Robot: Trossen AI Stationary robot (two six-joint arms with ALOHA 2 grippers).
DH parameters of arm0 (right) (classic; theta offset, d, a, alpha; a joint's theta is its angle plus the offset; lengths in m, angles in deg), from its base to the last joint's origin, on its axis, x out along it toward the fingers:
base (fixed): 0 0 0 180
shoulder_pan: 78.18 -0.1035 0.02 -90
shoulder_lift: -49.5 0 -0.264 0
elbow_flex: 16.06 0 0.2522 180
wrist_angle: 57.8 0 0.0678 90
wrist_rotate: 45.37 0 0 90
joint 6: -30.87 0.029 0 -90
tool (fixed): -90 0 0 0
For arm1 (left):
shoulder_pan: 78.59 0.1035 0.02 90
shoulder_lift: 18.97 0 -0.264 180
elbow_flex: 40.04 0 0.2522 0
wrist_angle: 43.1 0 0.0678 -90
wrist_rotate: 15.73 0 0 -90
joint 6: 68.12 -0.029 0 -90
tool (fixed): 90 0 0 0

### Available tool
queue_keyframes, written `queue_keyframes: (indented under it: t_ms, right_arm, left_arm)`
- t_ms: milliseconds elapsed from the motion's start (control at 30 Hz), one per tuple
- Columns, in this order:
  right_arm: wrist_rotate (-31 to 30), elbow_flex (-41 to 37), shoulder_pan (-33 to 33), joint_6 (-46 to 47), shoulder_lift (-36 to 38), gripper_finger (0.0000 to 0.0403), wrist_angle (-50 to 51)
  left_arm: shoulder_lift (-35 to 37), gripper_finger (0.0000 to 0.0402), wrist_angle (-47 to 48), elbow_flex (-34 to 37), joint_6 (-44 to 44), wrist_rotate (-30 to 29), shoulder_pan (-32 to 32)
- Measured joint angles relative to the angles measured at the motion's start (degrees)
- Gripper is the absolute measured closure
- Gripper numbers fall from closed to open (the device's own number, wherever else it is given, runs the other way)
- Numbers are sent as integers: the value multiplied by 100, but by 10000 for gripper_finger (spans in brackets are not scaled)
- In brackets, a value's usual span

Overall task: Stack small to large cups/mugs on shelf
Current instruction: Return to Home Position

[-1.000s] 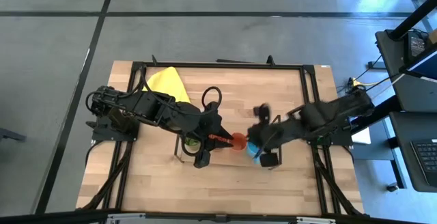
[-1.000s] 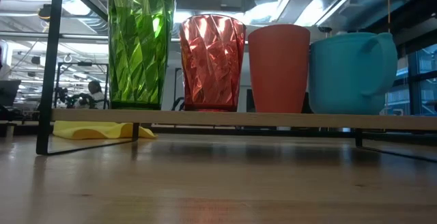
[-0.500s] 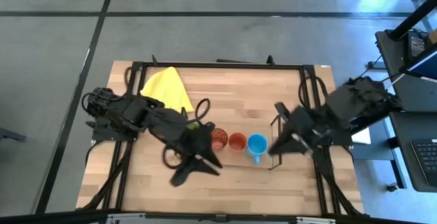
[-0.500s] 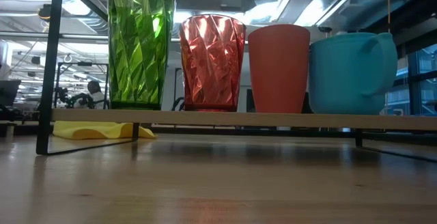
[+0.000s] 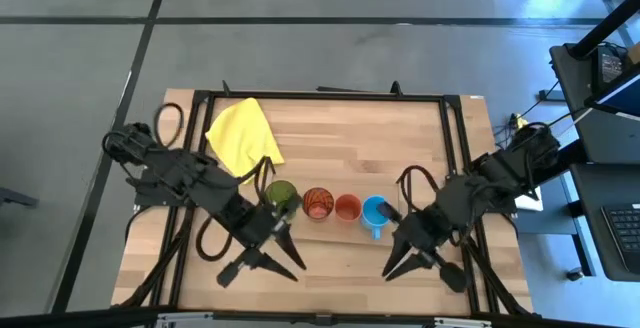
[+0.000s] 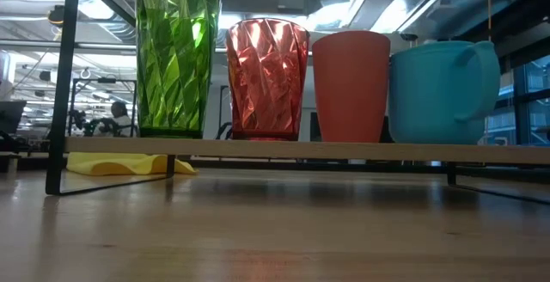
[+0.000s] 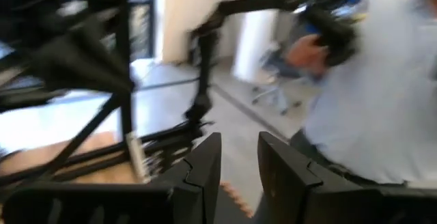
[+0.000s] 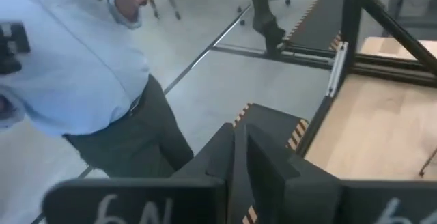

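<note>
Four cups stand upright in a row on the shelf [image 6: 258, 149], a low light-wood board on dark wire legs: green tumbler [image 6: 176, 54] [image 5: 281, 197], red-orange patterned cup [image 6: 266, 80] [image 5: 318, 204], plain orange cup [image 6: 351, 84] [image 5: 347, 207], and light blue mug [image 6: 443, 88] [image 5: 376, 212]. Each rests on its base. My left gripper [image 5: 288, 264] [image 7: 239, 156] hangs open, in front of the green tumbler, toward the near edge. My right gripper [image 5: 393, 266] [image 8: 239, 149] is shut and hangs in front of the blue mug. Neither has anything between its fingers.
A yellow cloth [image 5: 243, 133] [image 6: 129, 163] lies at the table's far left behind the shelf. The black table frame [image 5: 320, 95] runs round the top. A person in a light blue shirt [image 7: 369, 101] [image 8: 61, 67] stands beyond the near edge. Bare wood [image 5: 340, 278] lies between the grippers.
Both grippers have drawn back from over the cups toward the table's near edge, the left also leftward and the right rightward. Both have risen and tipped up from pointing down to nearly level. The four cups have stayed in place on the shelf.
</note>
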Motion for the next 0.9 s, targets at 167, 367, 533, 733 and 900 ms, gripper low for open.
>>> queue_keyframes:
  t_ms: [167,367,533,733,900]
  right_arm:
    - [-91,-1689,180,247,1208,364,-934]
    - [-696,-3550,422,173,3555,364,-1558]
    - [-919,-4921,651,-148,5253,364,-2072]
    - [-1259,-6536,806,-452,6968,364,-2865]
    - [-1317,-7713,846,-588,8298,364,-3548]
  left_arm:
    - [839,310,-1935,1991,188,1144,457]
    - [2629,310,-1772,3232,115,1454,1585]
    - [4114,310,-1522,4105,-259,1329,2488]
    - [5805,310,-2114,5824,35,1034,3146]
    - [7085,310,-3320,7478,420,732,3372]
